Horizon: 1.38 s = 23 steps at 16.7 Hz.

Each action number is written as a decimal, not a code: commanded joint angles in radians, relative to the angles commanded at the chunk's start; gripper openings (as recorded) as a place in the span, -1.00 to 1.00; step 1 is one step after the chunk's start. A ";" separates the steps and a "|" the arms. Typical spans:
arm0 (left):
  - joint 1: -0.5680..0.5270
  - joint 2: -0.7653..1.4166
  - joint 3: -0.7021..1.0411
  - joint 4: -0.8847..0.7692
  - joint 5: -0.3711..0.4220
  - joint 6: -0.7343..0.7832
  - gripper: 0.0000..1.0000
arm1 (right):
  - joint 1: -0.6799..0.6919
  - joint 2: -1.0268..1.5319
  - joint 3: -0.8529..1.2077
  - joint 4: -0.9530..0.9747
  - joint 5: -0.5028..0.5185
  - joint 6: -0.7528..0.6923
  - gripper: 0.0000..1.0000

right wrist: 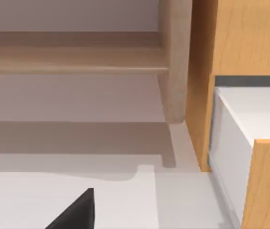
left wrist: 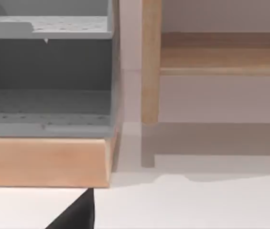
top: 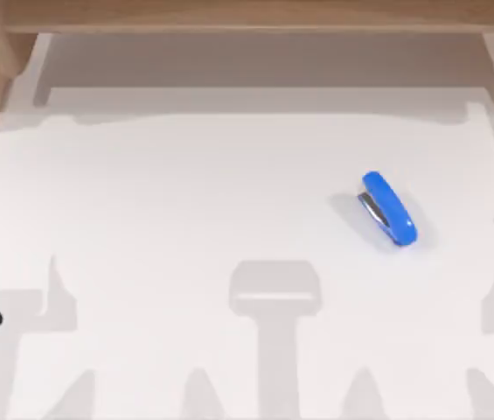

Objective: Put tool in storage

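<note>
Stapler [top: 387, 208] lies free on tabletop [top: 185, 192], right of centre | jaws: we cannot tell | we should approach from above, gripping across its narrow body.

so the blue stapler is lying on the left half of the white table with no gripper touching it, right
Not quite. The stapler lies on the right half of the white table, as the top view shows. The rest holds: it lies alone there, with no gripper touching it.
</note>
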State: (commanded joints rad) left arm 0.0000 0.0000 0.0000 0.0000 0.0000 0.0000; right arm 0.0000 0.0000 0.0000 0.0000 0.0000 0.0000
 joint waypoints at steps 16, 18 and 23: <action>0.000 0.000 0.000 0.000 0.000 0.000 1.00 | 0.073 0.905 0.792 -0.523 0.009 -0.026 1.00; 0.000 0.000 0.000 0.000 0.000 0.000 1.00 | 0.107 1.113 0.956 -0.632 0.009 -0.035 1.00; 0.000 0.000 0.000 0.000 0.000 0.000 1.00 | 0.211 1.635 1.344 -0.879 0.007 -0.061 1.00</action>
State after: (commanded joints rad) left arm 0.0000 0.0000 0.0000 0.0000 0.0000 0.0000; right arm 0.2106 1.6355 1.3436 -0.8787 0.0066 -0.0609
